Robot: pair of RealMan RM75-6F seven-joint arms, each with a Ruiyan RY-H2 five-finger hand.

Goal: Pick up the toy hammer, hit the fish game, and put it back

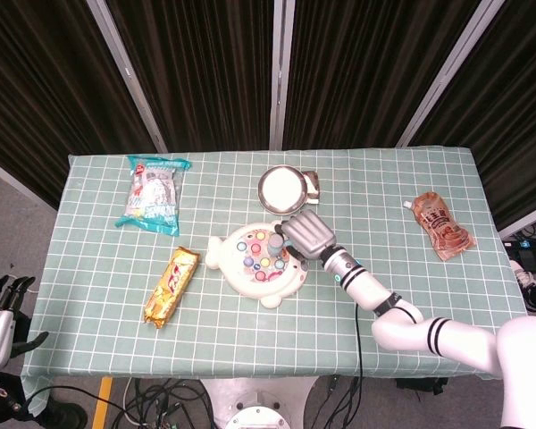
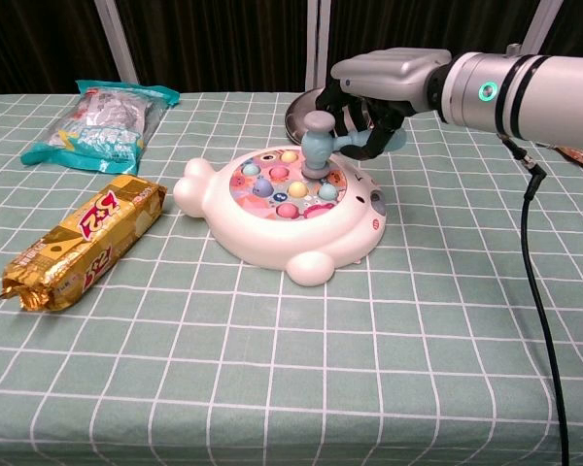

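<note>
The white fish game with coloured pegs on its round top sits mid-table. My right hand grips the toy hammer by its light blue handle. The grey hammer head stands upright over the pegs at the game's upper right part, touching or just above them. My left hand hangs open below the table's left edge, far from everything, seen only in the head view.
A gold snack bar lies left of the game. A blue-white snack bag is at the far left. A metal bowl stands just behind the game, a brown pouch at the right.
</note>
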